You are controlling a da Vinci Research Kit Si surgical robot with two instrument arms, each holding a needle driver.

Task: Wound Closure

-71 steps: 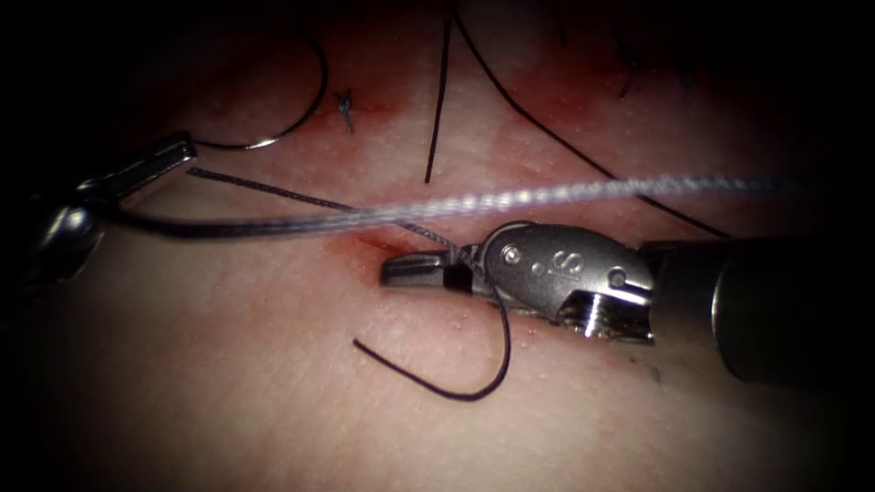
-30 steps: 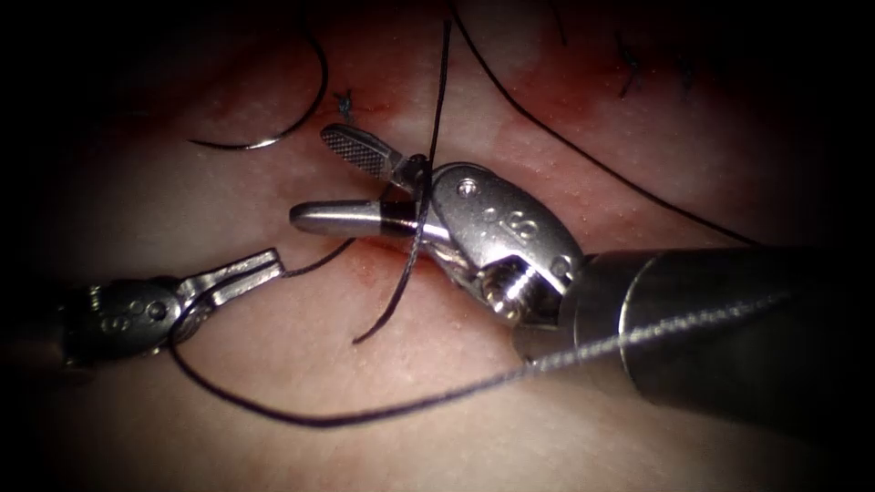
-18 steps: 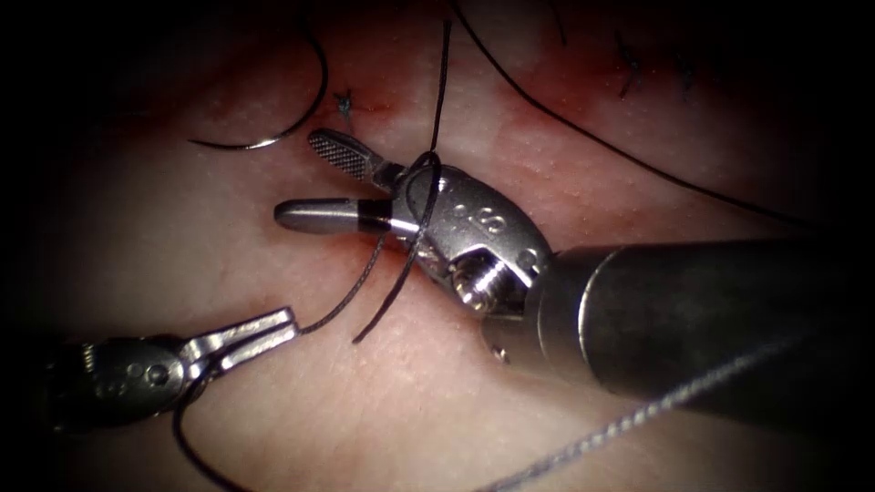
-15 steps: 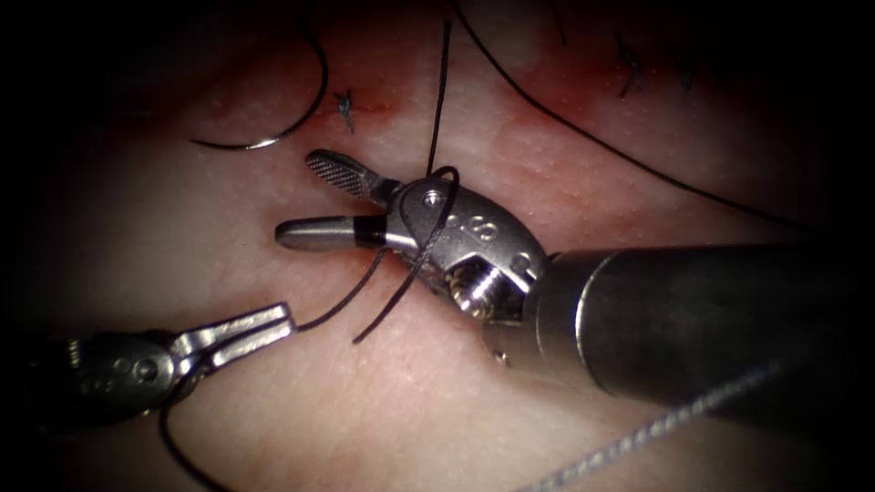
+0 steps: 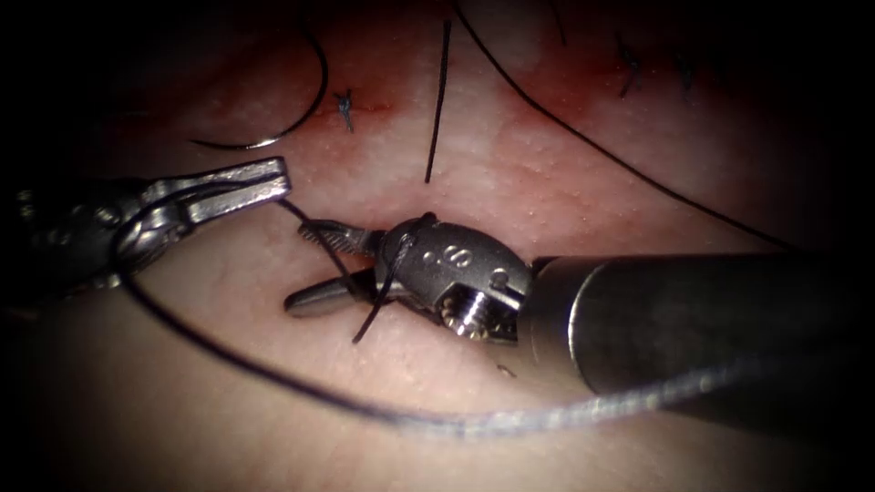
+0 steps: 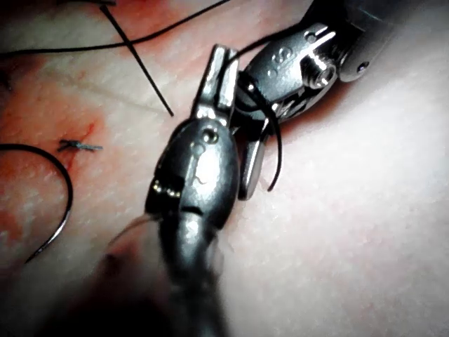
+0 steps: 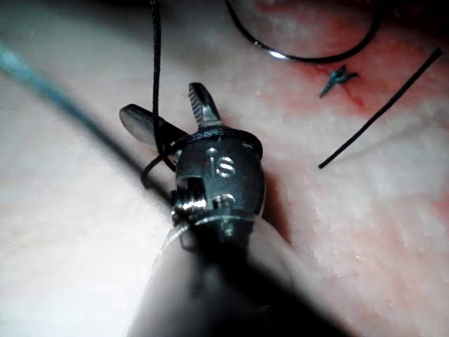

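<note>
While the left claw stayed clenched on the thread, the right claw stood released, thread wrapped round its wrist and nothing between its jaws. Off at the far left, the curved needle lay free on the tissue. Limp and slippery, the thread likely wants a firm pinch near its short tail.
</note>
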